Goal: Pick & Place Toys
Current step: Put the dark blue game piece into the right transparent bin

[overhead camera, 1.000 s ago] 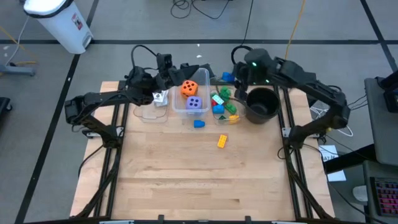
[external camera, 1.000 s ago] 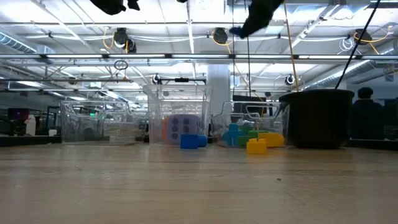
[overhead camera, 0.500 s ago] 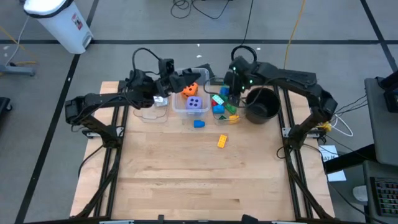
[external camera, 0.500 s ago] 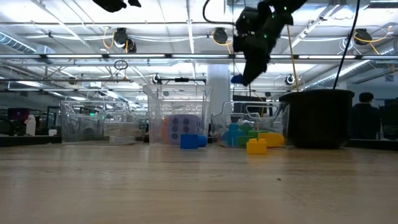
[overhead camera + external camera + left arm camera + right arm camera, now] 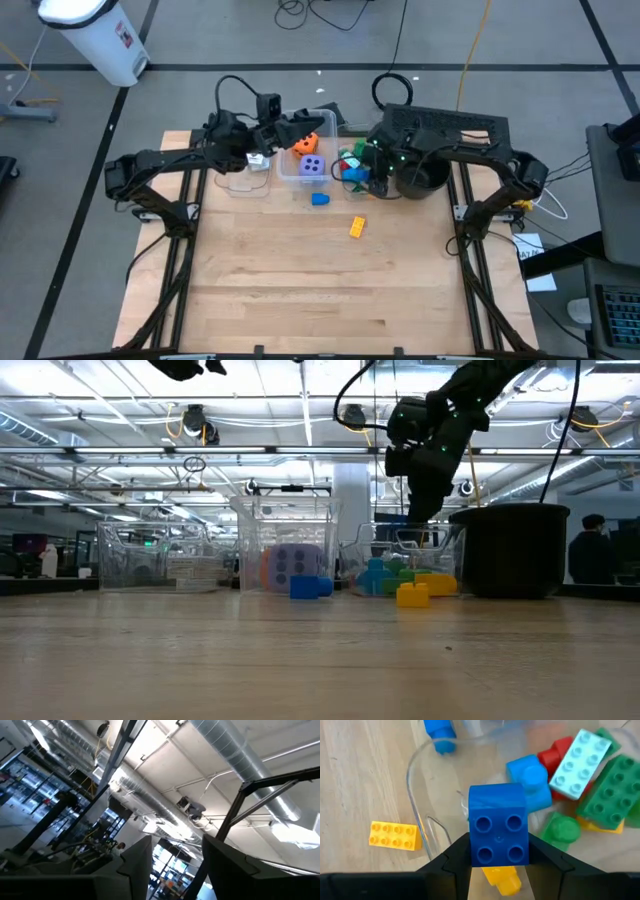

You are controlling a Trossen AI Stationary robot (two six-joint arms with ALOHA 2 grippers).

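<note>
Here the right gripper (image 5: 498,851) hangs over the clear bin of bricks (image 5: 362,170) near the far edge of the bench (image 5: 300,280), its jaws clamped on a blue brick (image 5: 497,832). In that bin lie red, green, pale blue and yellow bricks (image 5: 600,785). A yellow brick (image 5: 357,227) and a small blue brick (image 5: 319,199) lie loose on the bench, nearer its middle. The middle bin (image 5: 305,165) holds an orange die (image 5: 304,144) and a purple die (image 5: 312,167). A black pot (image 5: 422,170) stands just beside the brick bin, toward the right edge. The left gripper (image 5: 285,128) is raised over the far edge by the middle bin; whether its jaws are wide or narrow I cannot tell.
</note>
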